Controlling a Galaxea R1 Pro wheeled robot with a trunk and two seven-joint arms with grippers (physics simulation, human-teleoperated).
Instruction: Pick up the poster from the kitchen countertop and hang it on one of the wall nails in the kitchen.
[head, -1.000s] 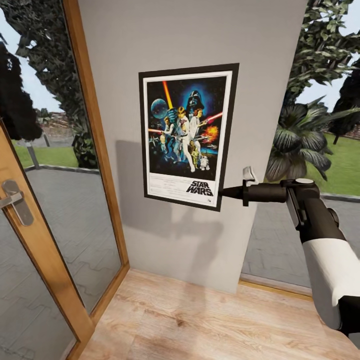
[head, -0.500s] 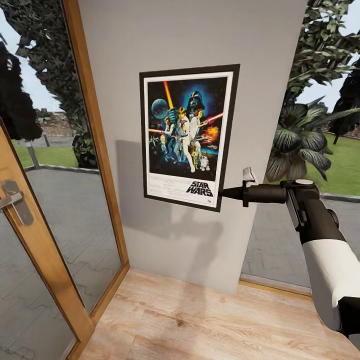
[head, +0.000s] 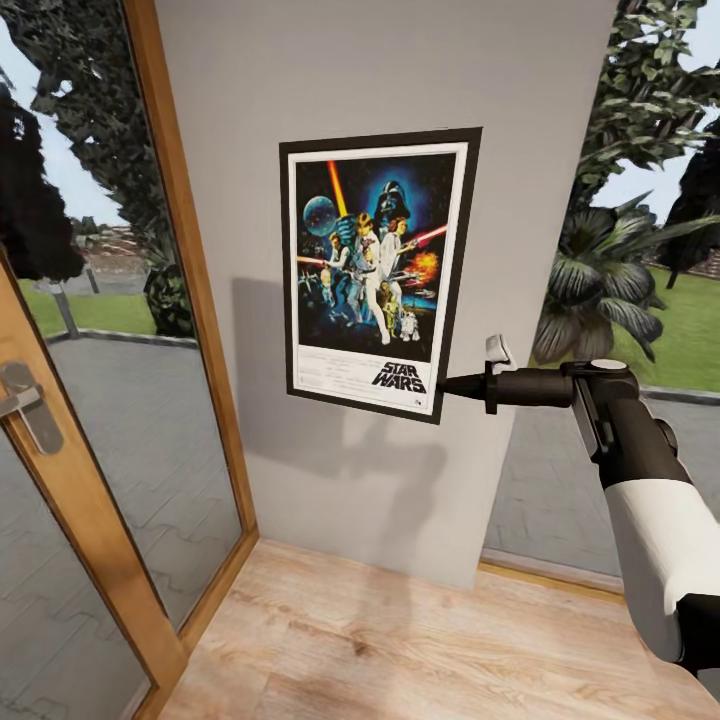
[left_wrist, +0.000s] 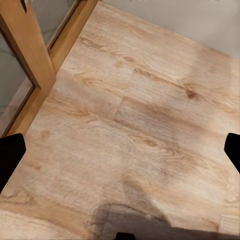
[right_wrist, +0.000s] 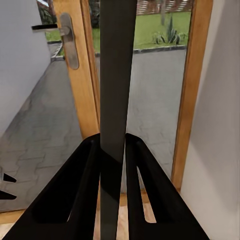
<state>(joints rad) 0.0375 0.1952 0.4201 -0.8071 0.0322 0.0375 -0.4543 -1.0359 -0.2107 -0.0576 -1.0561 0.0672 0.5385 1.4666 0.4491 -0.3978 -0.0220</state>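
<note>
- Right gripper (head: 447, 385): fingers closed on the poster (head: 376, 272), pinching its lower right edge; in the right wrist view the two dark fingers (right_wrist: 82, 185) sit on either side of the frame's thin edge (right_wrist: 116, 100), seen end-on
- Grip is low and at the side, probably so the top of the frame stays free to meet a nail; arm comes in level from the right, forearm (head: 650, 520) well clear of the wall
- Poster: held in the air in front of the pale grey wall panel (head: 330, 90), upright with a slight tilt, at mid height; no nail can be made out, it may be hidden behind the frame
- Judgement: poster still being carried, not yet at the wall; release only once the frame carries itself
- Left gripper (left_wrist: 120, 150): pointed down at the wood floor (left_wrist: 150, 110), fingertips far apart at the picture's sides, nothing between them
- Edges: wall panel is narrow; its right edge lies just beside the gripper, with glass and garden plants (head: 600, 290) beyond
- To the left, a wooden door frame (head: 185, 250) and an open door with a metal handle (head: 28, 400)
- Room to move: bare wall above and below the poster; open floor behind for backing away
</note>
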